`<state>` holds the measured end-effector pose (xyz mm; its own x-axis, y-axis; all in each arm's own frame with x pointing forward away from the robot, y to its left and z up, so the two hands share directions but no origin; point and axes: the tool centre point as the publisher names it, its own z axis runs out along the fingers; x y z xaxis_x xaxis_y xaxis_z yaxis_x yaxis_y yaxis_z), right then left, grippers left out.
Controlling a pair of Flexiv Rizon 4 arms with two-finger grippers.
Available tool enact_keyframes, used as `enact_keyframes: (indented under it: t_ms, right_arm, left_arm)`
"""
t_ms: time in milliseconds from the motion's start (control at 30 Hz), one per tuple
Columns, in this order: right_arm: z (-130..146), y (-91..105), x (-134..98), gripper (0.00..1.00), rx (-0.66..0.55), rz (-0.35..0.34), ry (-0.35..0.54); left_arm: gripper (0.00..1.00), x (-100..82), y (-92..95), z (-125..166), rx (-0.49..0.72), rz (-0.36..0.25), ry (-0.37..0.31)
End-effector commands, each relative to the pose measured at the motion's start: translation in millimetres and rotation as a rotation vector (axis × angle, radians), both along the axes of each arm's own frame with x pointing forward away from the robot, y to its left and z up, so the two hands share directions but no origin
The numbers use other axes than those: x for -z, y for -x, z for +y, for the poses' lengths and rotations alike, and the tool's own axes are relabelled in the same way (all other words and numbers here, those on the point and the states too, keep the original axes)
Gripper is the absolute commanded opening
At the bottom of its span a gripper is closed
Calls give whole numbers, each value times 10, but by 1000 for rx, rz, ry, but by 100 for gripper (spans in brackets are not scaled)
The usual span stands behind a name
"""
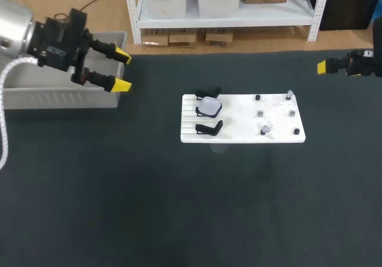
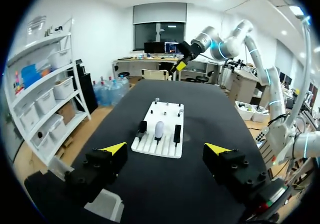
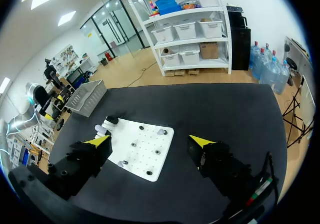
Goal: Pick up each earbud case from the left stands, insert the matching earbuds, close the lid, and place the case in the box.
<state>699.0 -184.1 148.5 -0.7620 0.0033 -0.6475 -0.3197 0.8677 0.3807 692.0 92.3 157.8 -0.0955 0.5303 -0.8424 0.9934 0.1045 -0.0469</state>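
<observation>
A white board (image 1: 280, 119) lies mid-table. Black stands (image 1: 209, 128) line its left part, and one of them carries a white earbud case (image 1: 209, 106) with its lid shut. Two pale earbuds (image 1: 265, 128) (image 1: 289, 94) sit among the pegs on the board's right part. My left gripper (image 1: 121, 70) hangs open and empty over the table's left, well away from the board. My right gripper (image 1: 323, 67) is at the far right edge, apart from the board. In the left wrist view the case (image 2: 159, 129) lies ahead of the open gripper (image 2: 167, 149). The right wrist view shows its gripper (image 3: 150, 141) open and empty.
A grey box (image 1: 59, 94) stands at the table's back left, just behind my left gripper; it shows beyond the board in the right wrist view (image 3: 87, 97). Dark table surface surrounds the board on all sides.
</observation>
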Motion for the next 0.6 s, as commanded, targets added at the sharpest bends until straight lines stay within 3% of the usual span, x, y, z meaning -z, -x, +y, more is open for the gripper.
enact_keyframes:
  t_ms: [33,367,600]
  right_arm:
    - [3,6,-6,100,2,1,3]
    - [3,6,-6,100,2,1,3]
    - [3,6,-6,100,2,1,3]
  left_arm:
    - [100,179,-114,-167,116,70,24]
    - [100,406,-128,-474,214,86,36]
    - [100,530,-150,-651,232,44,8]
